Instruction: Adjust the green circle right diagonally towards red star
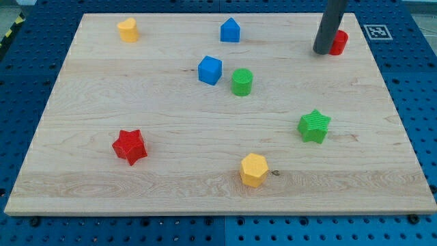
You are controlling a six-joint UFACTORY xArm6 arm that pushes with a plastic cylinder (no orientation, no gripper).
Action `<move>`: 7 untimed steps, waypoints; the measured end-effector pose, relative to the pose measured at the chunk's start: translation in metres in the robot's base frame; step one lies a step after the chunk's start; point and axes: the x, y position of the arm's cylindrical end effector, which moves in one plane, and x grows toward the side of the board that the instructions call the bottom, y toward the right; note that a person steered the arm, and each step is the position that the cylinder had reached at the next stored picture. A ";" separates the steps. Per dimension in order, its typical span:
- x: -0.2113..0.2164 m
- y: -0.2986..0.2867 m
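Observation:
The green circle (242,81) stands upright in the upper middle of the wooden board (89,109), just right of a blue cube (210,70). The red star (130,146) lies at the lower left, far from the circle. My tip (321,50) rests at the view's upper right, well to the right of the green circle and touching or just left of a red block (339,42), which the rod partly hides.
A yellow block (128,30) sits at the top left and a blue house-shaped block (230,30) at the top middle. A green star (314,126) lies at the right and a yellow hexagon (253,169) near the bottom middle.

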 end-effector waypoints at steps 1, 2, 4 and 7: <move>0.034 0.011; 0.034 0.034; 0.034 0.037; 0.006 0.035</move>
